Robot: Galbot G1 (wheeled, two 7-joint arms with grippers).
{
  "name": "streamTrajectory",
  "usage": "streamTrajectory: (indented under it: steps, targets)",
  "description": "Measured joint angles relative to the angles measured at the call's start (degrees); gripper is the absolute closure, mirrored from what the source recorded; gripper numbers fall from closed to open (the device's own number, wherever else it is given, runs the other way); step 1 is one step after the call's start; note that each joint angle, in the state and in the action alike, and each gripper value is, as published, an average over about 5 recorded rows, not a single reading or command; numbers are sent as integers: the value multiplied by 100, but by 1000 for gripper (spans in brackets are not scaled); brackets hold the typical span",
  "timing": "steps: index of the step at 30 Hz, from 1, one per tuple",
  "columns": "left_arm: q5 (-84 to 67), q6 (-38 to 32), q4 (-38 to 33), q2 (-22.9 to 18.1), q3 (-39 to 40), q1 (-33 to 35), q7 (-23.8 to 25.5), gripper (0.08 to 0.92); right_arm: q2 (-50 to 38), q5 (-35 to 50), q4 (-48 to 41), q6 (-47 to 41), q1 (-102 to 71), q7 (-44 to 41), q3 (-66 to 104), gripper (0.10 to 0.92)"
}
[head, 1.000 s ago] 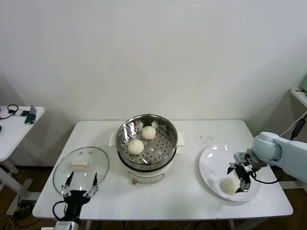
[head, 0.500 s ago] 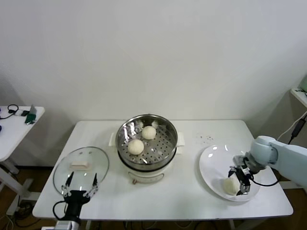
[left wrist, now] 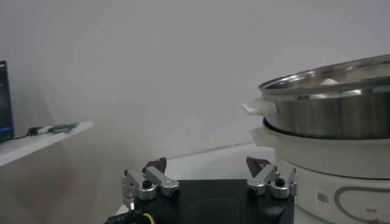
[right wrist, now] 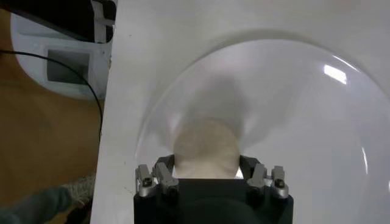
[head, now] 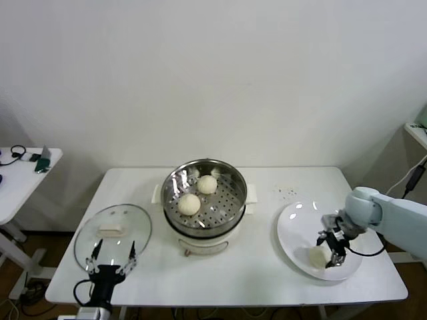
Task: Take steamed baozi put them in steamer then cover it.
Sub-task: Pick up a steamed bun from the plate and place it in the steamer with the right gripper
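Two steamed baozi (head: 189, 203) (head: 207, 185) lie in the steamer (head: 237, 193). One more baozi (head: 316, 257) lies on the white plate (head: 297, 223) at the right. My right gripper (head: 325, 255) is down over this baozi. In the right wrist view the gripper (right wrist: 206, 163) is open with a finger on each side of the baozi (right wrist: 204, 143). My left gripper (head: 111, 257) is open and empty, parked at the table's front left; it also shows in the left wrist view (left wrist: 207, 164).
The glass lid (head: 113, 233) with a white handle lies flat at the table's left, just behind my left gripper. The steamer (left wrist: 329, 115) on its white cooker base (left wrist: 329, 155) stands mid-table. A side table (head: 20, 167) is at far left.
My right gripper has moved a little to the left and lower onto the plate, so its fingers now straddle the baozi. The left arm has not moved.
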Motion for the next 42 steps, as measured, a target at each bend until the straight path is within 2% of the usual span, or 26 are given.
streamTrajectory:
  steps: [7, 17, 28, 42]
  targets:
    - [8, 1, -13, 0, 24, -12, 2, 177, 124, -13, 16, 341, 582, -137, -381, 331]
    - [4, -3, -47, 13, 21, 31, 13, 177, 773, -99, 204, 1644, 2432, -635, -1369, 336]
    - [-9, -40, -32, 44, 39, 85, 17, 177, 2101, 88, 256, 2819, 3896, -1017, -1705, 321]
    - [-23, -104, -25, 65, 0, 186, 32, 177, 4181, -359, -648, 3692, 3556, -1300, -1158, 321]
